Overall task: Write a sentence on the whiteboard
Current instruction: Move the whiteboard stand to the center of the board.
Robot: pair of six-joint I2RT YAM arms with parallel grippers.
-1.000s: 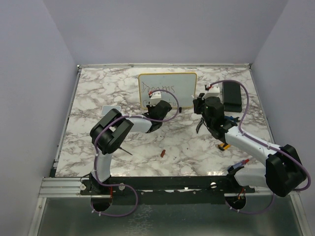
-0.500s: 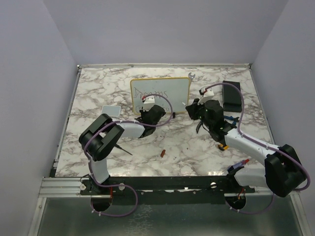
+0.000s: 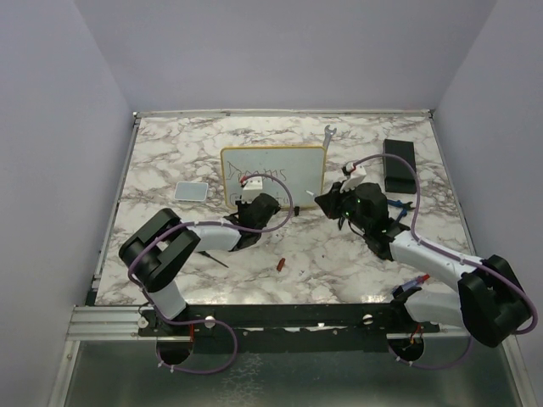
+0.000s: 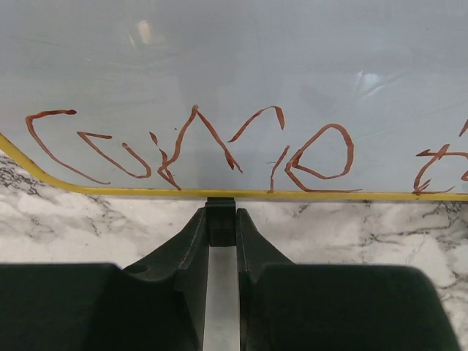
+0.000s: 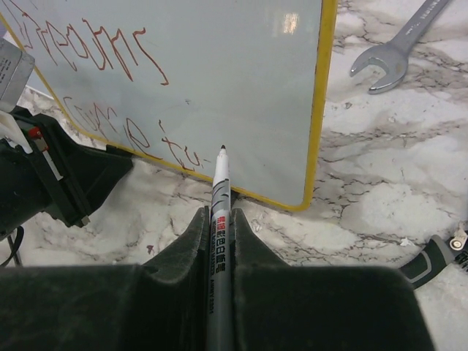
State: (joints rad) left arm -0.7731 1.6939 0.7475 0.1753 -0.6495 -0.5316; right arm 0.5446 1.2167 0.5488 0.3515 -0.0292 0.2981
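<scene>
currently: whiteboard [image 3: 293, 170] stands on its lower long edge at mid-worktop [image 3: 170, 153], writing face toward the arms. sentence [image 4: 194, 146] is in thin red-brown strokes on two lines. the lower line reads roughly "come", then the start of another word; the upper line is hard to read.

left end effector [image 4: 221, 219]: fingers pressed in on the small black foot [image 4: 221, 208] under the board's yellow frame, directly below "come".

right end effector [image 5: 219, 216]: pinching a marker [image 5: 221, 175] lengthwise, tip forward toward the board's lower right corner, just past the last strokes. cannot tell whether the tip touches the surface.

open-ended wrench [image 5: 395, 47] lies flat on the marble behind the board's right side, apart from it. small grey pad [image 3: 192, 192] left of the board. black box [image 3: 399, 165] at the far right. small red item [image 3: 279, 264] near the front, between the arms.
</scene>
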